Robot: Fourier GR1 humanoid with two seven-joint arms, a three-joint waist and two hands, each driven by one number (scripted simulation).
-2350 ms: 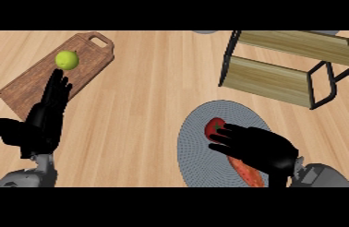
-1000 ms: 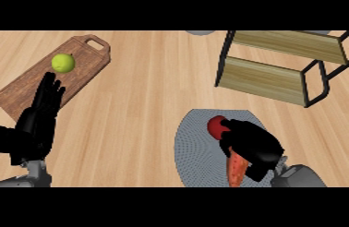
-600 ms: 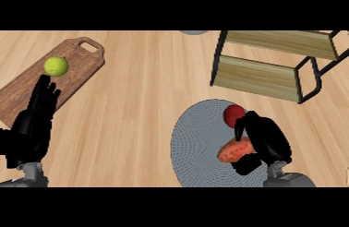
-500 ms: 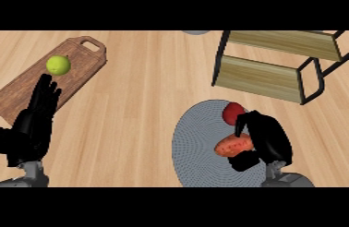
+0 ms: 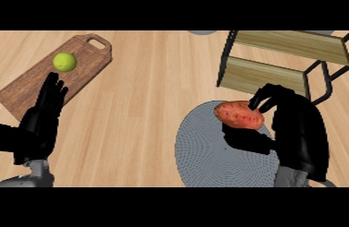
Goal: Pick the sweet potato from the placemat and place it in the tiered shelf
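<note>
Sweet potato (image 5: 239,114): reddish-orange, oval, pinched in curled fingers (image 5: 262,98) of right hand (image 5: 297,129), raised over grey round placemat (image 5: 211,152), near tiered shelf (image 5: 273,74). Elsewhere on surface (image 5: 157,83): cutting board (image 5: 41,85) bearing lime (image 5: 65,62); left hand (image 5: 41,120) resting, fingers straight.

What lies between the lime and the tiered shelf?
Head view: only bare wooden counter and the cutting board's handle end lie between the lime and the tiered shelf.

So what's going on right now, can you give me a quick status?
Right hand shut on sweet potato, above the placemat. Left hand open, resting by the cutting board. Tiered shelf just ahead, path looks unobstructed.
</note>
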